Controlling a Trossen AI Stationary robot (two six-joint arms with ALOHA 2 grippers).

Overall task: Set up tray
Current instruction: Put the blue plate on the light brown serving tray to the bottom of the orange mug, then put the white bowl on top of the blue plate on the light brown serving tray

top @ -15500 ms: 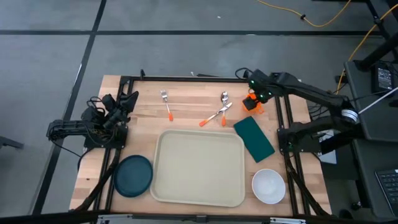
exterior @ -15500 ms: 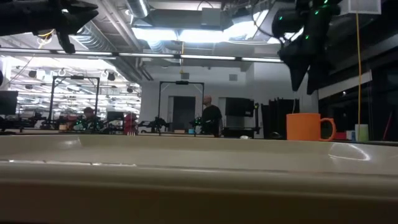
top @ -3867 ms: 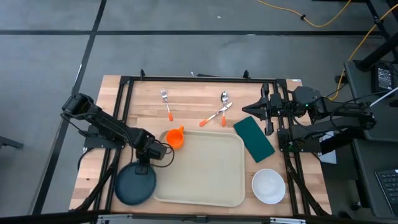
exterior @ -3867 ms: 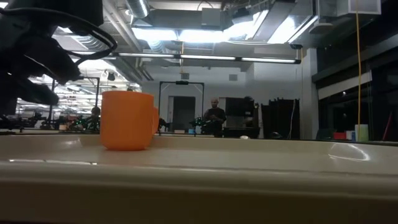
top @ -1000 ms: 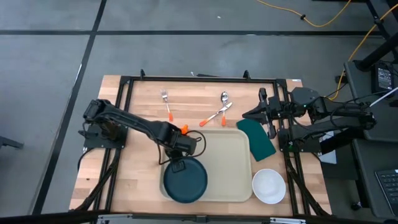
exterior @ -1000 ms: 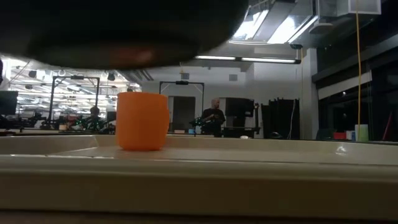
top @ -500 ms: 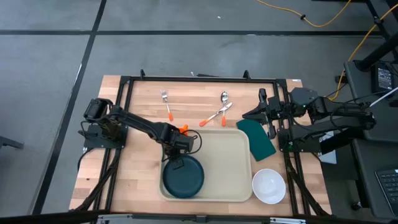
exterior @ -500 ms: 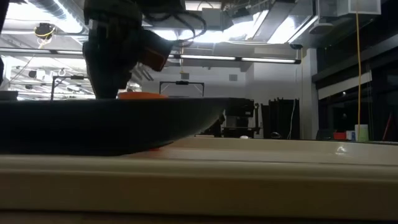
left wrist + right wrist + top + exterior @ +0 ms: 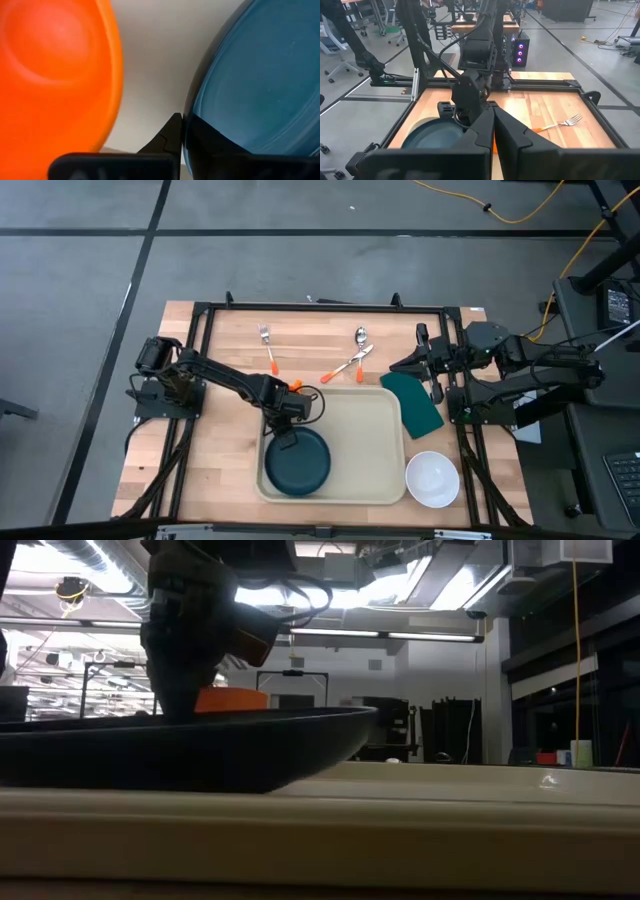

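The beige tray (image 9: pixel 365 450) lies at the middle of the table's near half. A dark blue plate (image 9: pixel 297 462) is over the tray's left part, low at the tray's level in the low view (image 9: pixel 180 745). My left gripper (image 9: pixel 288 432) is shut on the plate's far rim. An orange cup (image 9: pixel 295 388) stands at the tray's far left corner, half hidden under my left arm; it shows close in the left wrist view (image 9: pixel 55 75). My right gripper (image 9: pixel 393 366) is shut and holds nothing, above the table's right side by a dark green cloth (image 9: pixel 420 408). My left gripper pinches the plate's far rim (image 9: pixel 192 112) between its two fingers, one finger (image 9: pixel 172 135) outside the rim and the other over the plate's inner face. The fingers point down from above. The plate sits nearly level on or just above the tray floor; which, I cannot tell.
A white bowl (image 9: pixel 432 479) stands near the table's near right corner. A fork (image 9: pixel 267 345), a spoon (image 9: pixel 360 340) and a knife (image 9: pixel 345 367), all orange-handled, lie on the wood beyond the tray. The tray's right half is bare.
My left gripper has gone down and a little toward the far edge with the plate. The plate, held high above the tray's near rim a second ago, has come down level to the tray's left part.
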